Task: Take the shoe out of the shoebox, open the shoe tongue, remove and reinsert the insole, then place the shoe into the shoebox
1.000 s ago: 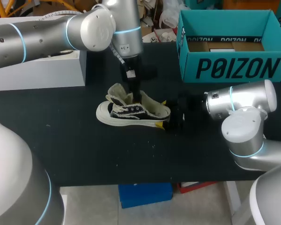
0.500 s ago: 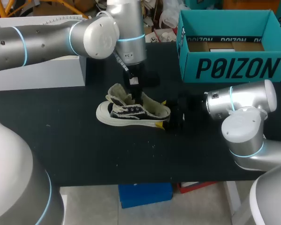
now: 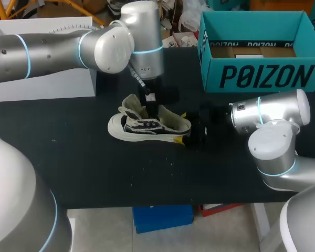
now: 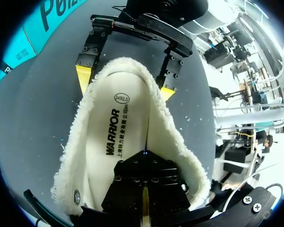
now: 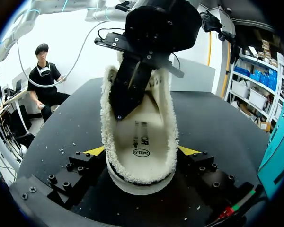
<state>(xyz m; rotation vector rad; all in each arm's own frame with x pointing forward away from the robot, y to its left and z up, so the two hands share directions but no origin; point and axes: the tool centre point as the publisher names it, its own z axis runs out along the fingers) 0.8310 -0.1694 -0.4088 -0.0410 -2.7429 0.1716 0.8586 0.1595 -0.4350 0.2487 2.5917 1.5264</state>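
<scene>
right gripper (image 5: pixel 142 150) clamps the shoe (image 3: pixel 147 126) at its heel on the table (image 3: pixel 68 157), while left gripper (image 4: pixel 144 201), pinched narrow, dips inside over the insole (image 4: pixel 118 127).

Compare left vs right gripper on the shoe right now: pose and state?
Left gripper points down into the shoe, fingers together over the insole; right gripper lies level along the table, fingers spread. Left sits inside the opening; right clamps the heel from both sides. Both are at the same shoe.
</scene>
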